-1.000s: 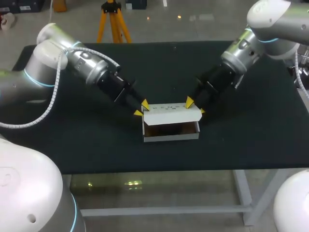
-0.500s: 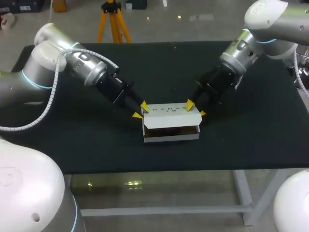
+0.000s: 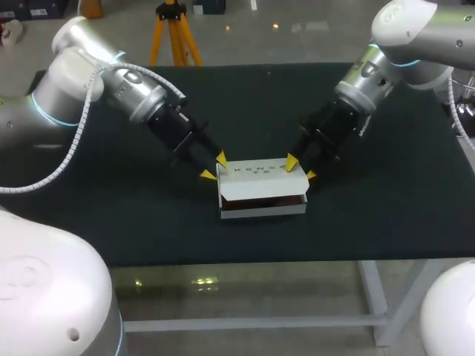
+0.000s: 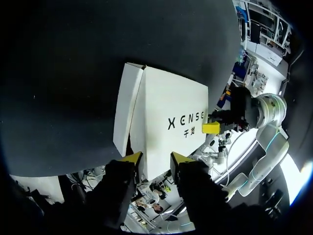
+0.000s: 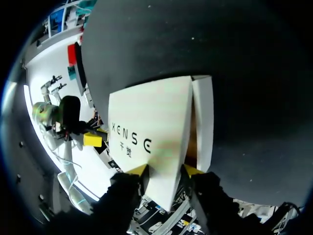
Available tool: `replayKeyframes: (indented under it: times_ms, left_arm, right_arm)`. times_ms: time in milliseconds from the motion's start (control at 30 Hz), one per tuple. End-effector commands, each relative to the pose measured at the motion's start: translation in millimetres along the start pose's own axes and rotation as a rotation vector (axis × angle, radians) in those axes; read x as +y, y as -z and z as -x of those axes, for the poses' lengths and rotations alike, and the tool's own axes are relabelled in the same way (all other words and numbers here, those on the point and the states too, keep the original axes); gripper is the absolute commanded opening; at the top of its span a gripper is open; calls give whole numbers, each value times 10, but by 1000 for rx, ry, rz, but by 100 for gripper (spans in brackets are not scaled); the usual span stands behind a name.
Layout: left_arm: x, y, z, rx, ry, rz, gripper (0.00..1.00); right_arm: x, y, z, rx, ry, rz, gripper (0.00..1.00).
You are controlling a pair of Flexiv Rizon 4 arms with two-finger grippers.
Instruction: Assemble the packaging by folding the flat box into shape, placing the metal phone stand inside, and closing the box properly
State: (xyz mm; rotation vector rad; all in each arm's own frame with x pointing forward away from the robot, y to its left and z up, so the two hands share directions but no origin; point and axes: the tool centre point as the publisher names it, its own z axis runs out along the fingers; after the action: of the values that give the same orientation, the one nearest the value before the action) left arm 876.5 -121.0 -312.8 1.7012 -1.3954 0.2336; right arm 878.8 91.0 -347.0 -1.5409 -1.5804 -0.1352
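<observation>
The white box (image 3: 263, 206) sits mid-table (image 3: 148, 215), its lid (image 3: 261, 179) lowered but gapped in front. At the lid's left end is the left claw (image 3: 214, 167) and at its right end the right claw (image 3: 300, 168), each part-open astride a corner, clamping nothing.

White box (image 3: 263, 183) (black lettering on lid), brown interior; black table (image 3: 111, 215); left claw (image 3: 214, 167), right claw (image 3: 300, 168) yellow-tipped.
</observation>
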Motion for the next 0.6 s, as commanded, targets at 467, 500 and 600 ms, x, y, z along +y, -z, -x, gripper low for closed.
replayKeyframes:
  times_ms: [467, 500, 600]
  left_arm:
    - [300, 376, -436, -263, -420, -175, 100]
    - [312, 385, -468, -282, -444, -188, 100]
    - [371, 380, -572, -360, -575, -187, 100]
  right_arm:
    - [30, 16, 14, -5, 5, -4, 47]
    - [30, 16, 14, -5, 5, -4, 47]
    - [31, 19, 14, -5, 4, -2, 47]
